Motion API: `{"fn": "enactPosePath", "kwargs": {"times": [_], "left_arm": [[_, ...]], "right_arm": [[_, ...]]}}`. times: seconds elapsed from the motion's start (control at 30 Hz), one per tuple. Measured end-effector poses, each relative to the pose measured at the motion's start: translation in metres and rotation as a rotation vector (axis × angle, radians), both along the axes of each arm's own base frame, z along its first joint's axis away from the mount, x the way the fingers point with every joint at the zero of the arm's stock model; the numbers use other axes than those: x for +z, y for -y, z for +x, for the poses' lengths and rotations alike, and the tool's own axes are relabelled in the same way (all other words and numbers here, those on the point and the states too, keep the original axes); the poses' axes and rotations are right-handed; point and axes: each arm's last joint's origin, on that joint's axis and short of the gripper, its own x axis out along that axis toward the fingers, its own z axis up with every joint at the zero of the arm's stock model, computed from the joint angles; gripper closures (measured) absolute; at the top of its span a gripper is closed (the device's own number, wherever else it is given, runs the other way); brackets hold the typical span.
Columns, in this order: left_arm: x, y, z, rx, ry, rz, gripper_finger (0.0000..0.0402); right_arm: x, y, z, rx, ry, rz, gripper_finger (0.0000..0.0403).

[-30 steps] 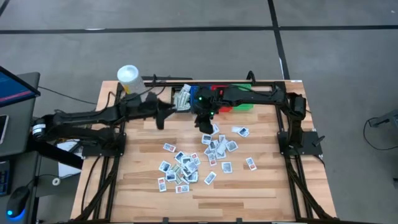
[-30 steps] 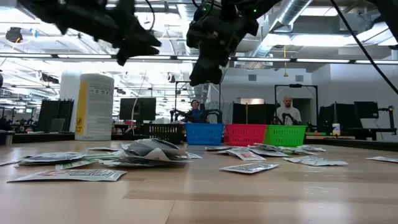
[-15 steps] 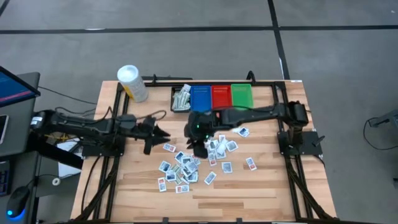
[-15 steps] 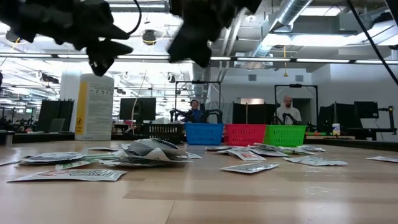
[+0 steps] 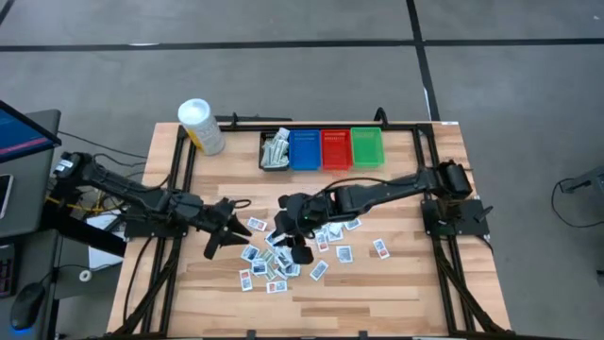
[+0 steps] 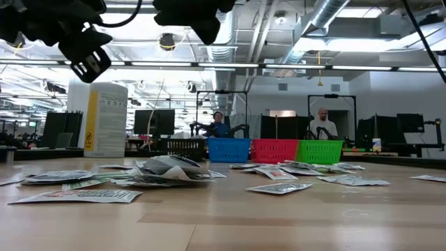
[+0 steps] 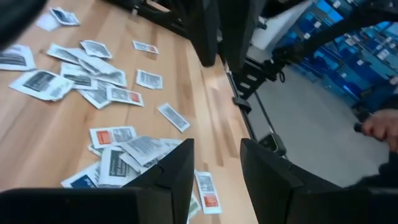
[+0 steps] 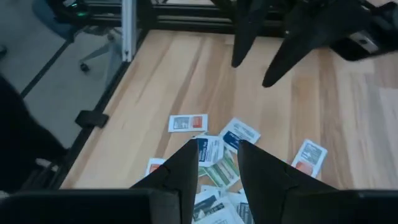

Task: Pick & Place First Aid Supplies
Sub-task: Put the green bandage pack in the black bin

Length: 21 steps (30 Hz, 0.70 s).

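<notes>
Two robot arms hang over a scatter of first aid supplies (image 5: 283, 250) at the middle of the wooden counter (image 5: 396, 283), seen from above. The left gripper (image 5: 215, 240) hovers at the heap's 9 o'clock edge; the right gripper (image 5: 294, 247) hangs directly above the heap. Both sets of jaws stand partly apart and hold nothing, apparently poised to take the next packet. A few packets already lie in the black bin (image 5: 275, 151) at the counter's 12 o'clock side, beside the blue bin (image 5: 305, 149), red bin (image 5: 336, 148) and green bin (image 5: 367, 146). A white tub (image 5: 200, 126) stands at 11 o'clock, clear of the work. The overlapping packets may resist a clean single pick, and the two grippers, close together, could crowd each other. Two people (image 6: 322, 123) sit far behind the bins
</notes>
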Motion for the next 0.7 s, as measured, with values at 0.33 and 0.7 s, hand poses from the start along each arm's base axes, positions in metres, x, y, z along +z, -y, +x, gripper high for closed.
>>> {"fn": "enactPosePath", "kwargs": {"times": [0.33,0.7], "left_arm": [[0.003,0.007,-0.001,0.051,0.020,-0.046,0.0271],[0.000,0.023,-0.006,-0.025,-0.004,-0.049,0.0271]], "right_arm": [[-0.039,-0.012,0.034,-0.078,0.055,0.049,0.0295],[-0.091,-0.020,0.062,0.022,-0.020,0.064,0.0295]]}}
